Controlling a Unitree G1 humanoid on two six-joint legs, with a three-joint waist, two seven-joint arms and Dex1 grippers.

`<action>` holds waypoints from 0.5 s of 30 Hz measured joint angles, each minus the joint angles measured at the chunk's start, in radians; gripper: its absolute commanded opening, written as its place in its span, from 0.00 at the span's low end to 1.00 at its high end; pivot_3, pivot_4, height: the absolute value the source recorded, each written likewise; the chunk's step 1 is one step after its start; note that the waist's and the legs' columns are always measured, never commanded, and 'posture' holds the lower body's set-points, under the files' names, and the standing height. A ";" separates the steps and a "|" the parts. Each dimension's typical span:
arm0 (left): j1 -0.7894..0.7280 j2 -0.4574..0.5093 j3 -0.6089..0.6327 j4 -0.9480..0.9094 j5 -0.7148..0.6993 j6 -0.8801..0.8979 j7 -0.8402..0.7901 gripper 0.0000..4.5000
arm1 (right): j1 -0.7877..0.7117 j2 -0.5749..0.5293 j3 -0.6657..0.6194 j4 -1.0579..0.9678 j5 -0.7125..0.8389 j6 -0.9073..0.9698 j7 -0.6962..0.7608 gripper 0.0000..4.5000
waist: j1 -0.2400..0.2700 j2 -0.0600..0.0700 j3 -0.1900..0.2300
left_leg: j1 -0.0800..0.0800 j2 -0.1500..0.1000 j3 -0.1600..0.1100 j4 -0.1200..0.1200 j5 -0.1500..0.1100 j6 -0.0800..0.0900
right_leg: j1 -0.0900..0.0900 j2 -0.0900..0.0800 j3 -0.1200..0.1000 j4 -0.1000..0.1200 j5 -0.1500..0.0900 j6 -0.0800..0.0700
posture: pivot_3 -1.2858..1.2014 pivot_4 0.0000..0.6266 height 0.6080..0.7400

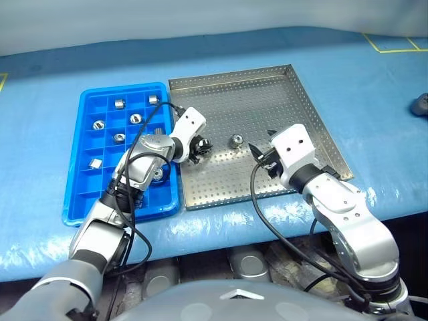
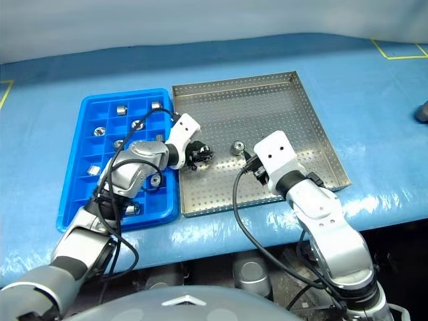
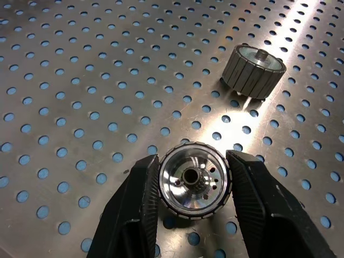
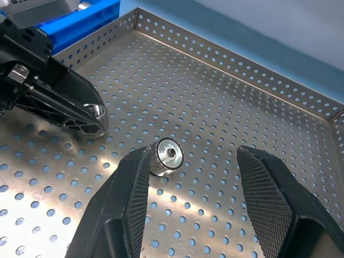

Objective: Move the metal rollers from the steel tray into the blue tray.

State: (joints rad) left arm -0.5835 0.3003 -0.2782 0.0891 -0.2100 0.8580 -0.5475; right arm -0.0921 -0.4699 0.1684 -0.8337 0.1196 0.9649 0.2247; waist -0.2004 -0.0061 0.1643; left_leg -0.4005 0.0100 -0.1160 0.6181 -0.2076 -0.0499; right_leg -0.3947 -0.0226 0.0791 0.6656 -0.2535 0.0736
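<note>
Left gripper (image 3: 195,185) is down on the steel tray (image 1: 294,100), near its blue-tray side, both fingers clamped tight on one of the metal rollers (image 3: 194,185), gripped across its ribbed rim so it should lift straight out. A second roller (image 4: 166,156) sits loose just beside it. Right gripper (image 4: 194,177) hovers there with fingers parted, holding nothing, seemingly waiting. The blue tray (image 1: 83,134) lies alongside, several compartments filled, others free; only the steel rim and the blue tray's wall lie between
</note>
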 measured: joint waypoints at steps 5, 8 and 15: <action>0.021 -0.033 0.162 -0.049 -0.147 0.034 -0.033 0.37 | -0.008 0.003 0.022 0.020 0.000 -0.013 0.014 0.59 | 0.005 0.000 0.000 | -0.002 0.000 0.000 0.000 0.000 0.000 | -0.002 0.000 0.000 0.000 0.000 0.000 | 0.44 0.24 1.00; 0.019 0.025 0.291 -0.157 -0.246 0.094 -0.055 0.37 | -0.009 0.003 0.029 0.042 -0.001 -0.024 0.021 0.59 | 0.009 0.000 0.000 | -0.002 0.001 0.000 0.000 0.000 0.000 | -0.002 0.001 0.000 0.001 0.000 0.000 | 0.46 0.24 1.00; 0.130 0.434 0.488 -0.448 -0.367 0.320 -0.116 0.37 | 0.005 -0.027 0.047 0.091 -0.015 -0.045 0.051 0.59 | 0.046 -0.001 0.001 | 0.000 0.001 0.000 -0.003 0.000 0.000 | -0.003 0.001 0.000 0.001 -0.001 -0.001 | 0.50 0.24 1.00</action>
State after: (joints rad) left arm -0.4535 0.7339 0.2100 -0.3588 -0.5766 1.1784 -0.6637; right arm -0.0871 -0.4970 0.2154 -0.7430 0.1041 0.9204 0.2759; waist -0.1542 -0.0070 0.1653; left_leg -0.4009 0.0114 -0.1161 0.6147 -0.2076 -0.0499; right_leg -0.3975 -0.0216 0.0793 0.6663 -0.2545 0.0721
